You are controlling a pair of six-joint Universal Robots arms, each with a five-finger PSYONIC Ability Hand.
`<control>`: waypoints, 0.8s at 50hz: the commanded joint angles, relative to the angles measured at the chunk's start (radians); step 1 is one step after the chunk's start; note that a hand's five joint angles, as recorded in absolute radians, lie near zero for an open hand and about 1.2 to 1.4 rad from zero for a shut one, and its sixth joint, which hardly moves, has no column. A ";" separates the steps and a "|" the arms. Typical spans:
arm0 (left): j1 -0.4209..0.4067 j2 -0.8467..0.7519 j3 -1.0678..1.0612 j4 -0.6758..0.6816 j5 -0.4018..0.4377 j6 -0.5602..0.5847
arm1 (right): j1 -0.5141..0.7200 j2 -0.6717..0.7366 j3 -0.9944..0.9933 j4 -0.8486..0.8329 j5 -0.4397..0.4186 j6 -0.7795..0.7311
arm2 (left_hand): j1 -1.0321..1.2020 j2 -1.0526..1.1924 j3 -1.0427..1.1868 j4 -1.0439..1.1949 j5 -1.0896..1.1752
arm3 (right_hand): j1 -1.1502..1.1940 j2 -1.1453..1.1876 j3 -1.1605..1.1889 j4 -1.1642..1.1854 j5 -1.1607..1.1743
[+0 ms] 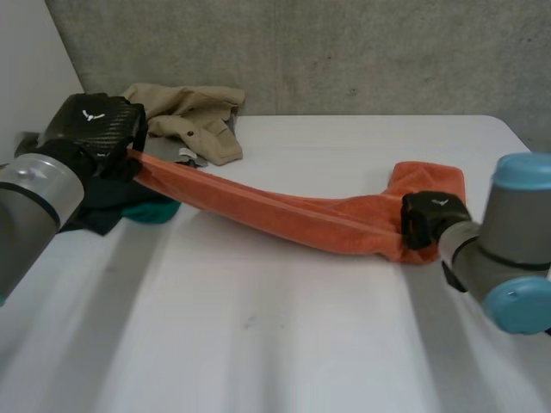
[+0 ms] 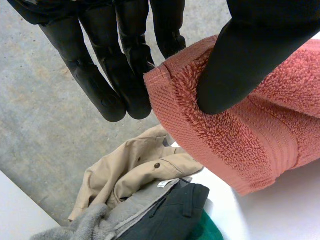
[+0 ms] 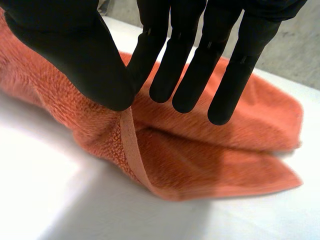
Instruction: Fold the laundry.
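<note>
Now: orange towel point(image 1: 284, 215) spans tabletop point(image 1: 258, 344), long axis running left to right between both arms. Left robot hand point(image 1: 95, 125) pinches raised end beside clothes pile point(image 1: 194, 120); right robot hand point(image 1: 430, 219) pinches opposite end, thumb against fingers point(image 3: 150, 55), low on tabletop. Span slopes down toward right.

The near part of the surface point(image 1: 258, 344) is free. The stretched towel point(image 1: 284, 215) crosses the middle; a clothes pile point(image 1: 194, 116) blocks the far left corner.
</note>
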 commanded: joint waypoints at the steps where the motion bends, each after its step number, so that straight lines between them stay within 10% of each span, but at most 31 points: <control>1: 0.019 0.097 -0.002 -0.120 0.022 -0.006 | -0.128 -0.202 -0.005 0.224 -0.197 -0.127 | 0.243 0.200 0.208 0.200 0.237 | 0.262 0.223 0.216 0.207 0.232; 10: 0.024 0.205 -0.002 -0.248 0.103 -0.011 | -0.188 -0.369 -0.107 0.545 -0.325 -0.323 | 0.243 0.200 0.208 0.200 0.237 | 0.262 0.223 0.216 0.207 0.232; 27: 0.002 -0.238 0.150 -0.160 -0.079 0.008 | 0.035 0.091 -0.269 0.200 -0.142 -0.300 | 0.243 0.200 0.208 0.200 0.237 | 0.262 0.223 0.216 0.207 0.232; 30: 0.002 -0.240 0.158 -0.160 -0.081 0.008 | 0.042 0.048 -0.260 0.202 -0.099 -0.240 | 0.243 0.200 0.208 0.200 0.237 | -0.484 -0.523 -0.530 -0.539 -0.514; 40: 0.002 -0.229 0.146 -0.156 -0.079 0.006 | -0.028 -0.160 -0.176 0.386 -0.030 -0.138 | 0.243 0.200 0.208 0.200 0.237 | -0.627 -0.667 -0.674 -0.683 -0.658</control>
